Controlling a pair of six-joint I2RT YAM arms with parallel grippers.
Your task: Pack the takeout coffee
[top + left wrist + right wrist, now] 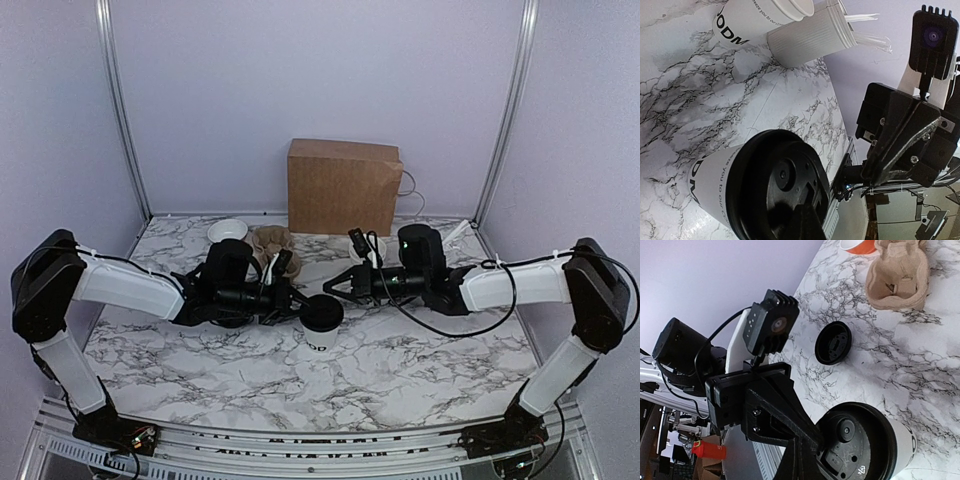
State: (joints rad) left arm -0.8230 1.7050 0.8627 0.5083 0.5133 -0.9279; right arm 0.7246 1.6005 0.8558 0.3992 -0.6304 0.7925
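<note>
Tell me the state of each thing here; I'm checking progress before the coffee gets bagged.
takeout coffee, upright, lid on
spare black lid, lying loose, on no cup
lidless cup, upright, uncovered
cup carrier, no cup in it
paper bag, standing at the back
left tool, shut, tips at the coffee's lid
right tool, shut, holding nothing

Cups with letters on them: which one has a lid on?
The cup out front in the middle. It has a black lid on top; the other lettered cup, beside the ribbed tumbler, has none.
</note>
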